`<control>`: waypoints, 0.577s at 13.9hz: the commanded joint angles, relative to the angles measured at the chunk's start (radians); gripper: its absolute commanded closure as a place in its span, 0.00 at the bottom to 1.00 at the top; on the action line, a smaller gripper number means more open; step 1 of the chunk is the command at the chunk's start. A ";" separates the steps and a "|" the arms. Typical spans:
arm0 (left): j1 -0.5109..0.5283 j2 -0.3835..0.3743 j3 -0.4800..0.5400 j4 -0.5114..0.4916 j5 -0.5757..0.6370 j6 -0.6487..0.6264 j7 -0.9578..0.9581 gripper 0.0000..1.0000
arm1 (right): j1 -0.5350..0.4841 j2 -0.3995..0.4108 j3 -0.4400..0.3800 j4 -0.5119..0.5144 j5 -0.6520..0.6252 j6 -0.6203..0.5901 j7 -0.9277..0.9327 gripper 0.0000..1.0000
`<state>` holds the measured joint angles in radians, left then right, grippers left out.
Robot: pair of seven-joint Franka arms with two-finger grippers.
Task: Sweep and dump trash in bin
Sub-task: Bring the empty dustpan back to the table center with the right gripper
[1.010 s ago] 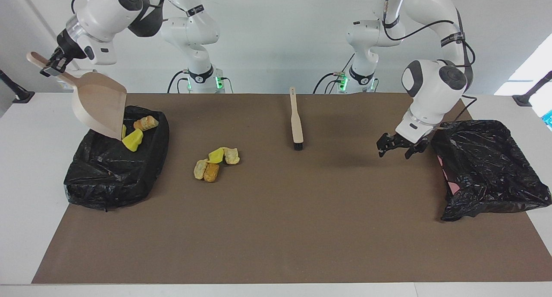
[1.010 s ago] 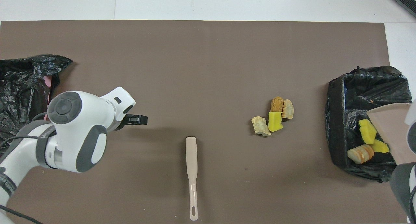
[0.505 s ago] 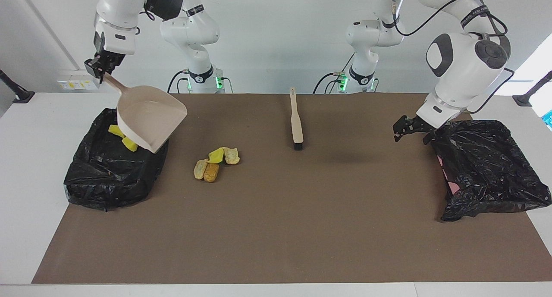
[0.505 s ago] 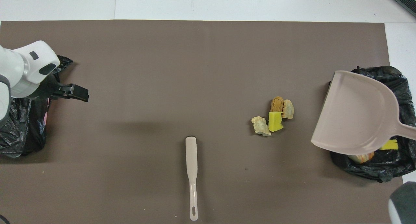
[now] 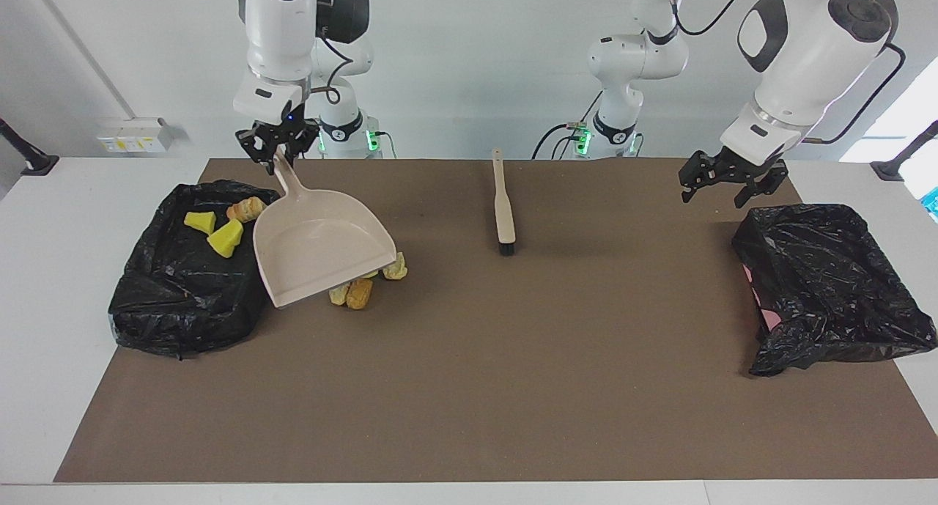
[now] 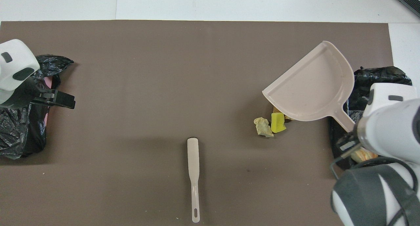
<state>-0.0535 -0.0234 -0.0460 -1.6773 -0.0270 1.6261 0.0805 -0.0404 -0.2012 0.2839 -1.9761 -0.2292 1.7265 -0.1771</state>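
The dustpan [image 5: 322, 250] has swung off the bin [image 5: 190, 270], frame left, over the trash [image 5: 359, 292] on the surface. The right hand [image 5: 278, 147] stays clenched on its handle; the left hand [image 5: 733, 179], upper right, has risen, released and empty.

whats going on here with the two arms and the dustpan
The right gripper holds the beige dustpan by its handle, up in the air over a small pile of scraps on the brown mat. Three scraps already lie in the black-lined bin at the right arm's end. The hand brush lies untouched on the mat, nearer to the robots than the pile. The left gripper hangs open and empty above the mat by the second bin.
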 commanded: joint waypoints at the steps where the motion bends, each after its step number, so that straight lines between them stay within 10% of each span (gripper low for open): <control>1: 0.001 0.002 -0.008 0.056 0.015 -0.074 0.012 0.00 | -0.004 0.159 0.090 0.120 0.065 0.019 0.276 1.00; 8: 0.012 -0.035 -0.005 0.059 0.019 -0.109 0.016 0.00 | 0.238 0.570 0.106 0.471 0.087 0.107 0.739 1.00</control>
<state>-0.0534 -0.0380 -0.0489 -1.6210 -0.0232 1.5402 0.0805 0.1581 0.2314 0.3871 -1.6833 -0.1654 1.8530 0.4643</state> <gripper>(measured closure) 0.000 0.678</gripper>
